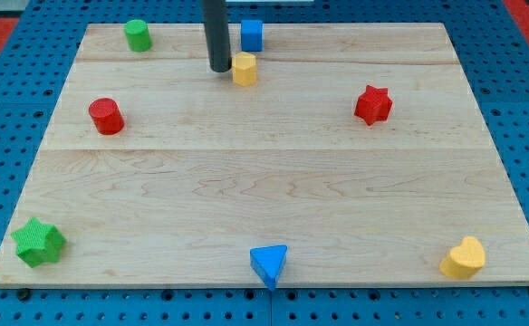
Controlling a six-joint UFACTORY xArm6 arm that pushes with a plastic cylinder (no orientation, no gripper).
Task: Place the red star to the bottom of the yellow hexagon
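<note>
So the rod comes down from the view's top and my tip (pixel 220 69) sits on the surface (pixel 264 181) just to the left of the yellow hexagon (pixel 245 69), pretty much touching it or a hair off, hard to say. No jaws on this rig, just the bare rod, so there's nothing clenched or released to report.

The red star (pixel 372 105) is off toward the view's right, a bit lower than the hexagon and well apart from it and from the tip. Nothing is touching it.

Other stuff on the board:
- blue cube (pixel 252 35) right above the hexagon, near the top edge, close but not touching as far as I can see
- green cylinder (pixel 138 35) in the top left corner area
- red cylinder (pixel 106 116) on the left side
- green star (pixel 38 242) down in the bottom left corner
- blue triangle (pixel 269 264) at the bottom edge, around the middle, hanging right at the rim
- yellow heart (pixel 464 258) in the bottom right corner

The space directly below the hexagon is just bare wood.
</note>
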